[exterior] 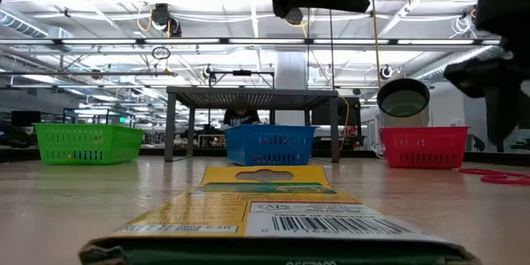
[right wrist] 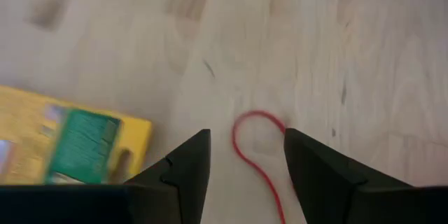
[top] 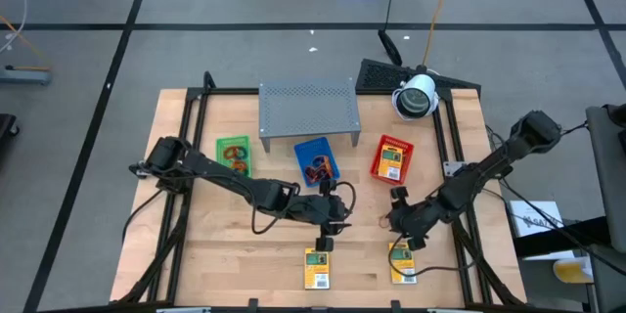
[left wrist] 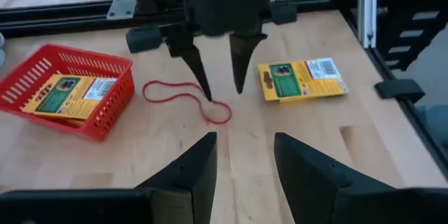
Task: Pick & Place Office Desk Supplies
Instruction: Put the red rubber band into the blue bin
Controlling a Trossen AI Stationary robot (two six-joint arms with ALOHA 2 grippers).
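Note:
A thin red rubber band [left wrist: 187, 102] lies flat on the wooden table. My right gripper [left wrist: 222, 92] hangs open just above it, fingers pointing down at the band's near loop [right wrist: 257, 134]. It touches nothing. My left gripper [left wrist: 245, 137] is open and empty, raised above the table's middle [top: 340, 217] and facing the right gripper. One yellow packet [top: 318, 267] lies flat near the front edge, close before the low camera [exterior: 273, 207]. A second packet [left wrist: 301, 78] lies beside the band, under the right arm [top: 402, 259].
At the back stand a green tray [top: 233, 154], a blue tray [top: 316, 159] and a red tray [top: 392, 157] that holds a yellow packet [left wrist: 66, 91]. The grey perforated shelf [top: 306, 110] stands behind them. Black frame rails [top: 186, 156] run along both table sides.

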